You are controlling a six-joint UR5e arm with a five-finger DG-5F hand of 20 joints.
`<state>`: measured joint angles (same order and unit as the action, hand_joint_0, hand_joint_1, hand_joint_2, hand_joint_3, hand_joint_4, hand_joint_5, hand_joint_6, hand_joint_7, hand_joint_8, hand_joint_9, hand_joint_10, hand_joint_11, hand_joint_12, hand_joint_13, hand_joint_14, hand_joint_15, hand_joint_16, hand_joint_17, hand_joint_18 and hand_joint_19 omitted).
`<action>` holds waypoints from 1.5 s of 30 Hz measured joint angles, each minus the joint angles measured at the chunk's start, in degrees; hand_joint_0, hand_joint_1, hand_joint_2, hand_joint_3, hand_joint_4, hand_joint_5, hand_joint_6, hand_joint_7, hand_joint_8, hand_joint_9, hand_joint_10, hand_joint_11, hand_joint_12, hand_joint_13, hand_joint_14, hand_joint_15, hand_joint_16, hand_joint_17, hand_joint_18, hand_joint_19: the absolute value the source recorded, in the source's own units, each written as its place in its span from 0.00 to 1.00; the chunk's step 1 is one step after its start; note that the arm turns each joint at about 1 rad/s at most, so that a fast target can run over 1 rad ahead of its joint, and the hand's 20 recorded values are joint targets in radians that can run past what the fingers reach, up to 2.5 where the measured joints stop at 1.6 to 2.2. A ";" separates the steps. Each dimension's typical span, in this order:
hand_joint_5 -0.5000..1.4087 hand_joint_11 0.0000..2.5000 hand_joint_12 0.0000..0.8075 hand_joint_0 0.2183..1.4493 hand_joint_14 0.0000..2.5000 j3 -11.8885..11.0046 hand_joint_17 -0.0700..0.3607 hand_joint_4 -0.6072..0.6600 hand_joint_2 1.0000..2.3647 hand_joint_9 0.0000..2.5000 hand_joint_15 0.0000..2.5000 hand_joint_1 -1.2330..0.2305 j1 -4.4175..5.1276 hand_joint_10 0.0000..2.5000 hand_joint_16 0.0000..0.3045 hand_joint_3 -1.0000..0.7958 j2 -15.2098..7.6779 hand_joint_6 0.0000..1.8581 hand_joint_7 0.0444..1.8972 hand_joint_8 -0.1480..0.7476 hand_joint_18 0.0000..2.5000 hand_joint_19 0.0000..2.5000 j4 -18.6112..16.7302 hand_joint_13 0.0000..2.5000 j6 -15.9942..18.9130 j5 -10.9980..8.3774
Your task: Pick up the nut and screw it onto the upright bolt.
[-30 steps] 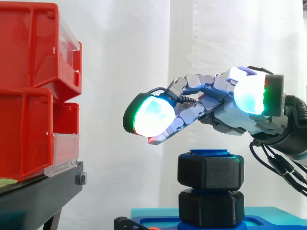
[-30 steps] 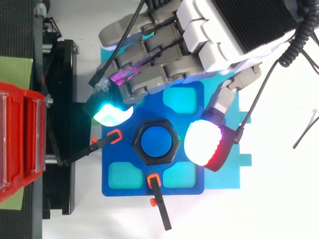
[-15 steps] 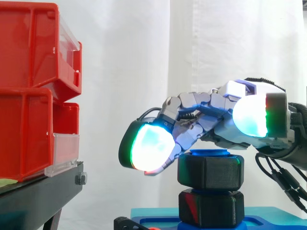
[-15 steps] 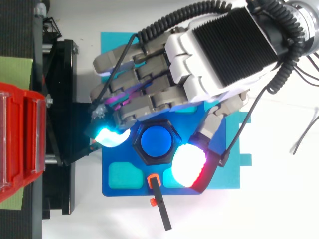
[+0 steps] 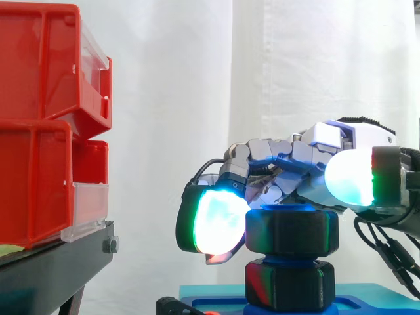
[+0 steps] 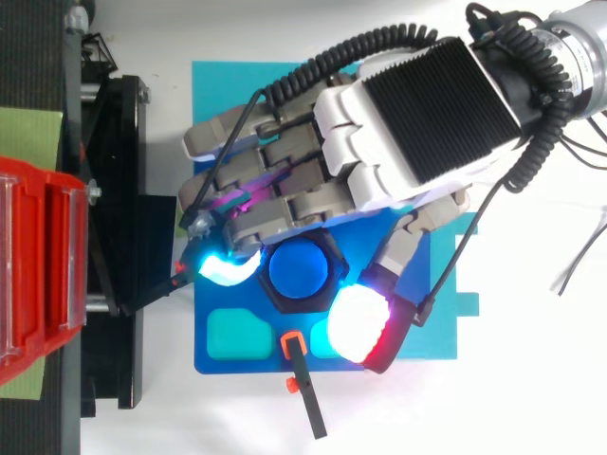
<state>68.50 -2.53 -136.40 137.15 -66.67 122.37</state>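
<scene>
Hand [image 6: 417,123] is over the nut [image 5: 292,231], fingers curled over it but not yet gripping: cyan pad [image 5: 220,223] on its view-left side in side view, thumb pad [image 6: 358,322] on opp. side. Nut sits at top of upright blue bolt [image 6: 299,270], just above a 2nd black nut [image 5: 289,285]. Bolt stands on blue base [image 6: 228,355]; red bins [image 5: 39,131] off to view-left.

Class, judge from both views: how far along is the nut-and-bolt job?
Done: the nut sits atop the bolt. In hand: the hand arches over it; not yet gripping. Left: screwing it down; only the bolt's tip shows above it.
</scene>
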 measured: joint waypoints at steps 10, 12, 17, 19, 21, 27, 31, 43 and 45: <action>0.25 0.00 0.29 0.23 0.00 -0.02 0.29 0.61 0.00 0.30 0.00 0.74 -1.56 0.00 0.08 0.28 0.00 0.27 0.81 0.43 0.09 0.00 -1.39 0.21 0.25 0.99; 0.25 0.00 0.29 0.23 0.00 -0.03 0.29 0.61 0.00 0.31 0.00 0.74 -1.83 0.00 0.08 0.28 0.00 0.27 0.81 0.43 0.09 0.00 -1.79 0.22 0.28 1.33; 0.25 0.00 0.29 0.23 0.00 -0.03 0.29 0.61 0.00 0.31 0.00 0.73 -2.28 0.00 0.08 0.28 0.00 0.27 0.82 0.43 0.10 0.01 -2.19 0.22 0.31 1.93; 0.25 0.00 0.29 0.23 0.00 -0.04 0.29 0.61 0.00 0.31 0.00 0.73 -2.42 0.00 0.08 0.28 -0.01 0.27 0.82 0.44 0.10 0.01 -2.23 0.22 0.31 2.04; 0.25 0.00 0.29 0.23 0.00 -0.03 0.29 0.61 0.00 0.31 0.00 0.73 -2.60 0.00 0.08 0.28 0.01 0.27 0.83 0.43 0.11 0.01 -2.24 0.23 0.31 2.14; 0.24 0.00 0.29 0.23 0.00 -0.08 0.29 0.64 0.00 0.32 0.00 0.73 -3.00 0.00 0.08 0.28 0.00 0.27 0.70 0.43 0.11 0.01 -2.33 0.23 0.58 2.59; 0.22 0.00 0.29 0.23 0.00 -0.77 0.30 0.65 0.00 0.31 0.00 0.74 -3.24 0.00 0.09 0.28 0.01 0.27 0.45 0.41 0.11 0.01 -2.46 0.22 0.92 2.97; 0.21 0.00 0.29 0.22 0.00 -0.55 0.30 0.62 0.00 0.28 0.00 0.75 -1.97 0.00 0.09 0.28 0.00 0.27 0.35 0.39 0.09 0.00 -2.33 0.20 0.83 2.45; 0.21 0.00 0.29 0.22 0.00 0.49 0.30 0.62 0.00 0.28 0.00 0.76 -1.50 0.00 0.09 0.28 0.00 0.27 0.35 0.39 0.09 0.00 -2.65 0.20 0.72 1.35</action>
<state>68.99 -4.03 -136.40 134.50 -65.95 123.72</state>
